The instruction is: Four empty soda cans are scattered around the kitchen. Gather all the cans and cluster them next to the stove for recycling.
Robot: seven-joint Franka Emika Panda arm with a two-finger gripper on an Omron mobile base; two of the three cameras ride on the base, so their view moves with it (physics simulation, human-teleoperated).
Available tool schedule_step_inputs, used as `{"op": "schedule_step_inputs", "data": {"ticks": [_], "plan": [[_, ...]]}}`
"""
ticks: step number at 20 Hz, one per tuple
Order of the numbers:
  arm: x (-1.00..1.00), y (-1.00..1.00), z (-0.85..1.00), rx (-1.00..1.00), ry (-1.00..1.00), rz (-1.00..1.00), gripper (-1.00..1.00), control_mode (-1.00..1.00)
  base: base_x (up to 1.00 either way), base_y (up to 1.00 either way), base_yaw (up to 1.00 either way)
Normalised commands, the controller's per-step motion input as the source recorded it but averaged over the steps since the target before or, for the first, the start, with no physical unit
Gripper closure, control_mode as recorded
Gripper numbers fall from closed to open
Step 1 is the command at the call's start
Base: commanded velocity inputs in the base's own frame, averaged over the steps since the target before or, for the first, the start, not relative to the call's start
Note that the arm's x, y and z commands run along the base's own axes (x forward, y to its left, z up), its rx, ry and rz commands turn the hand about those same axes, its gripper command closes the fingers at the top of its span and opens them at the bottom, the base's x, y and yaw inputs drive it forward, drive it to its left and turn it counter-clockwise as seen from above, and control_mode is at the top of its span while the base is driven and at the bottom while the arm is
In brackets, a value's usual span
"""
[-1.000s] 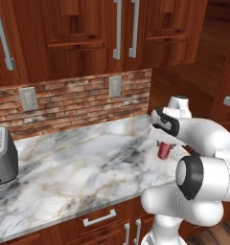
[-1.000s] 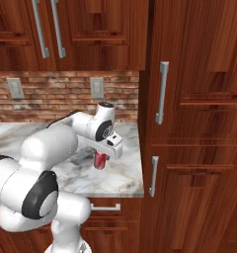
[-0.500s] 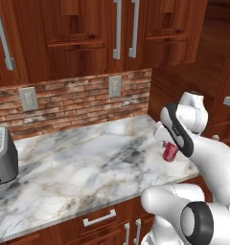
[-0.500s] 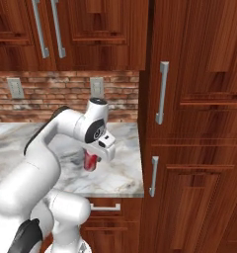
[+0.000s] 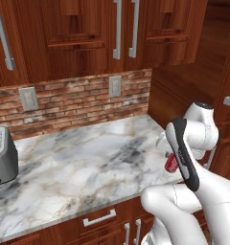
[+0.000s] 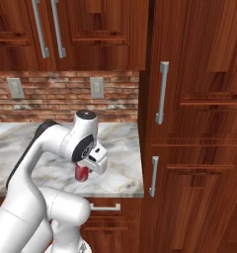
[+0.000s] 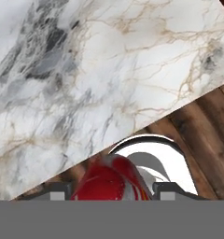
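Red soda can clamped in the tool above the marble surface's edge.
The hand view shows the can between two dark fingertips, with wood floor below; the base views add a brick backsplash, wooden cabinets and a grey toaster far left.

no readable text, labels, brands or numbers on anything in view
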Motion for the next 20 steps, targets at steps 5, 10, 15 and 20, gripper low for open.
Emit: {"op": "schedule_step_inputs", "data": {"ticks": [5,10,15,20], "plan": [[-0.16,0.23,0.26,-0.13,0.05,0.04,1.00,-1.00,0.00,0.00,0.00],[-0.08,0.30,0.21,-0.22,0.15,0.11,1.00,-1.00,0.00,0.00,0.00],[-0.01,0.06,0.00,-0.02,0.01,0.01,1.00,-1.00,0.00,0.00,0.00],[0.00,0.00,0.00,0.00,0.00,0.00,1.00,1.00,-0.04,0.00,0.00]]}}
